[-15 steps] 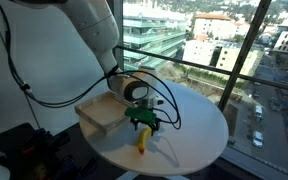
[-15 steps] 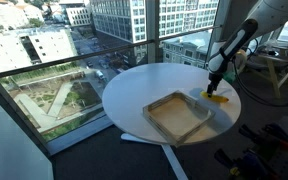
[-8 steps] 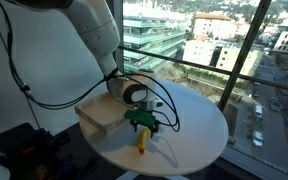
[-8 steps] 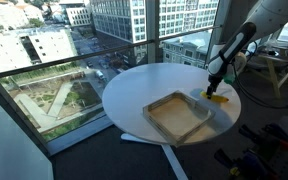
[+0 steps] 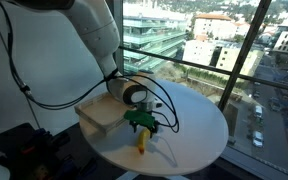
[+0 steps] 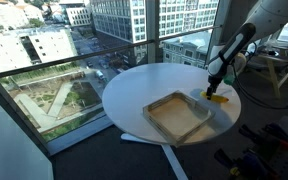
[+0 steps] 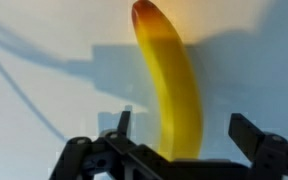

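In an exterior view we see the tool (image 5: 140, 127) just over a yellow banana (image 5: 141, 144) on the round white worktop (image 5: 199, 125), near a wooden tray (image 5: 99, 115). In an exterior view the banana (image 6: 219, 99) lies near the worktop's edge. In the wrist view the tool's fingers (image 7: 123, 122) stand wide apart, with the banana (image 7: 172, 90) between them, not touching.

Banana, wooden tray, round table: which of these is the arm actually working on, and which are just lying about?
In play:
- banana, lying flat on the table
- gripper, open, jaws standing either side of the banana, not closed on it

Lying about:
- wooden tray, beside the banana, untouched
- round white table, which only carries both
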Robot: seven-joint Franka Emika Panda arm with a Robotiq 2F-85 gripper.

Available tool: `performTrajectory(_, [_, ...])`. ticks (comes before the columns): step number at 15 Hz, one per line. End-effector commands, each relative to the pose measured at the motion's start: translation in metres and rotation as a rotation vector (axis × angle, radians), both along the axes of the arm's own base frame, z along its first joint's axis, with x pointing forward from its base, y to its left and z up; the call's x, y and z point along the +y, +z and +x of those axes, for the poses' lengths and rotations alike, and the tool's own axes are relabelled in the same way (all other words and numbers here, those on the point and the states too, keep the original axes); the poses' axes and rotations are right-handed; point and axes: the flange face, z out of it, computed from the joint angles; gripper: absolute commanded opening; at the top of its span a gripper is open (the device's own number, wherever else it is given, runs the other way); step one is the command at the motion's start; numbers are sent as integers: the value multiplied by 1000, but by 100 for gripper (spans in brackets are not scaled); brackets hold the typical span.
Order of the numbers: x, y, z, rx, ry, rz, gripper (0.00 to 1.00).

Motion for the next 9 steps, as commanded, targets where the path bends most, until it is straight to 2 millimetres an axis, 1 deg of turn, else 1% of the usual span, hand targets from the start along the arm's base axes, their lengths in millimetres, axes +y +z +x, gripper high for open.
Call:
performTrajectory(1, [-6,0,2,-6,4,2,100])
performTrajectory(2, [-6,-1,1,-6,2,2,85])
performTrajectory(3, [-7,-1,1,-6,1,3,73])
performTrajectory(6, [-9,-1,1,-4,-4,3,49])
performTrajectory(8, [-9,-1,1,-4,-7,3,32])
performTrajectory(9, [-10,-1,1,-5,-7,3,25])
